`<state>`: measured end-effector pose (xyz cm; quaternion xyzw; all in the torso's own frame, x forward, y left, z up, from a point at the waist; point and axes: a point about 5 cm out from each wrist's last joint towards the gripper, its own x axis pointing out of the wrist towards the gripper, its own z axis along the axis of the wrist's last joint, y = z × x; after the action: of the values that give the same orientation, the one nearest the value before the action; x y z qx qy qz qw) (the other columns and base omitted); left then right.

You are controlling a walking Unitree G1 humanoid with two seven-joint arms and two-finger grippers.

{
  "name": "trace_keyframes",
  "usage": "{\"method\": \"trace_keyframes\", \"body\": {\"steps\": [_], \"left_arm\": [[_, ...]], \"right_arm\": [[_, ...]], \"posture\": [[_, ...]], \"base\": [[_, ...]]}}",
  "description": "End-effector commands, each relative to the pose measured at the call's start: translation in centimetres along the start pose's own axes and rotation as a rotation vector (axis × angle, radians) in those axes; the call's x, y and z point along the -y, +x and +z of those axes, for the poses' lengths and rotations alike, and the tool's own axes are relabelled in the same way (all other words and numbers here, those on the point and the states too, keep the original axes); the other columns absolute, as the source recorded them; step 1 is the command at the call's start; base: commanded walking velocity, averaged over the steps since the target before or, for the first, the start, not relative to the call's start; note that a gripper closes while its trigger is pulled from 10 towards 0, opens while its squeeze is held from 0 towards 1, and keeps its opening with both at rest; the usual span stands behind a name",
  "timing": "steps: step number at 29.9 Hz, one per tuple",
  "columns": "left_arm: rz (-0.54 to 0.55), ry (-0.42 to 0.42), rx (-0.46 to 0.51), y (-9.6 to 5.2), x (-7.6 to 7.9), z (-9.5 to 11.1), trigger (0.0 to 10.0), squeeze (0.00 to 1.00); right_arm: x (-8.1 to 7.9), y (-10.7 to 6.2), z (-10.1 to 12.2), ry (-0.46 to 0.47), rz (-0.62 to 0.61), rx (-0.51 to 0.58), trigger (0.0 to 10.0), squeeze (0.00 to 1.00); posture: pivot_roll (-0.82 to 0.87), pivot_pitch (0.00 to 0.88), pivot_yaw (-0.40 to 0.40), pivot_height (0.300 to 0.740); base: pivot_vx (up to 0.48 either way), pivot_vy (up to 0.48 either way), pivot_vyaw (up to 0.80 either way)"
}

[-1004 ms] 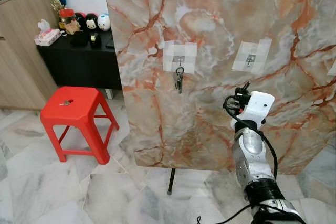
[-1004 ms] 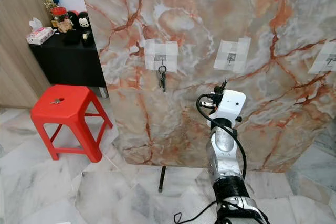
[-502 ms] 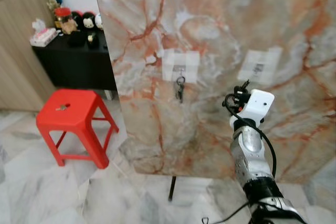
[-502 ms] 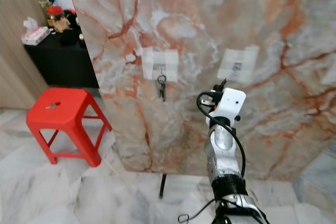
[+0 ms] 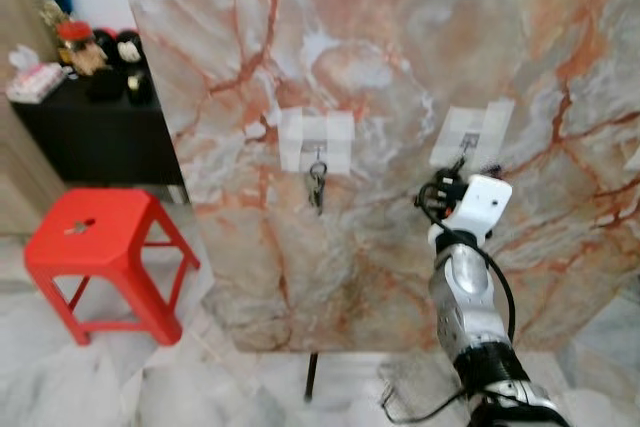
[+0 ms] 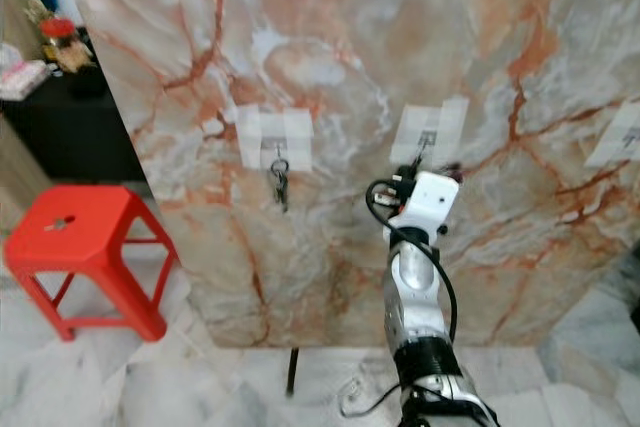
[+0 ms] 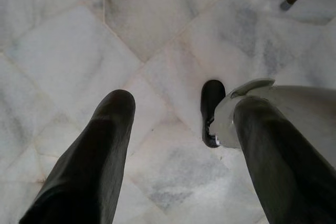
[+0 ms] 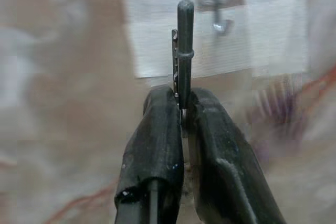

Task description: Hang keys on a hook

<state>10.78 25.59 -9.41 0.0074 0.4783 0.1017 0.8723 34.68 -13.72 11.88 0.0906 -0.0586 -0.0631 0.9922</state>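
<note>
The right claw [image 8: 181, 111] is clenched on a key [image 8: 184, 51], holding it upright just short of a taped hook [image 8: 220, 3] on the marble board [image 5: 400, 97]. Another bunch of keys [image 5: 317, 185] hangs from the neighbouring hook [image 5: 318, 155]. The left claw [image 7: 178, 124] hangs released above the floor [image 7: 157, 24].

Right arm [image 5: 468, 287] raised forward, jaws pinched tight; left gripper [image 7: 178, 129] hanging low (jaws apart).
</note>
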Motion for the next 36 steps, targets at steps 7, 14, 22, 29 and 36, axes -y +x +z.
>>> {"method": "trace_keyframes", "body": {"steps": [7, 14, 22, 29, 36], "left_arm": [[-0.03, 0.013, 0.011, 0.8, 2.1, 1.7, 10.0, 0.0], [-0.038, 0.018, 0.018, 1.0, 2.8, 2.2, 10.0, 0.0], [-0.025, 0.012, 0.012, 0.7, 1.5, 1.8, 10.0, 0.0], [-0.004, 0.013, -0.002, 0.0, -0.7, 0.4, 10.0, 0.0], [0.025, 0.005, -0.027, -1.3, -3.3, -1.9, 10.0, 0.0]], "right_arm": [[-0.8, -0.6, 1.9, -0.101, 0.007, 0.139, 10.0, 0.0], [-0.4, -0.5, 3.4, -0.204, -0.037, 0.224, 10.0, 0.0], [-0.5, -0.5, 3.7, -0.243, -0.035, 0.243, 10.0, 0.0], [0.2, 0.1, 3.9, -0.288, -0.085, 0.232, 10.0, 0.0], [1.0, 0.7, 4.0, -0.325, -0.119, 0.22, 10.0, 0.0]], "posture": [[-0.02, 0.0, -0.013, 0.74], [-0.02, 0.0, -0.009, 0.74], [-0.01, 0.0, -0.006, 0.74], [-0.02, 0.0, 0.0, 0.74], [-0.01, 0.0, 0.002, 0.74]], "base": [[0.0, 0.0, 0.0], [0.0, 0.0, 0.0], [0.0, 0.0, 0.0], [0.0, 0.0, 0.0], [0.0, 0.0, 0.0]]}}
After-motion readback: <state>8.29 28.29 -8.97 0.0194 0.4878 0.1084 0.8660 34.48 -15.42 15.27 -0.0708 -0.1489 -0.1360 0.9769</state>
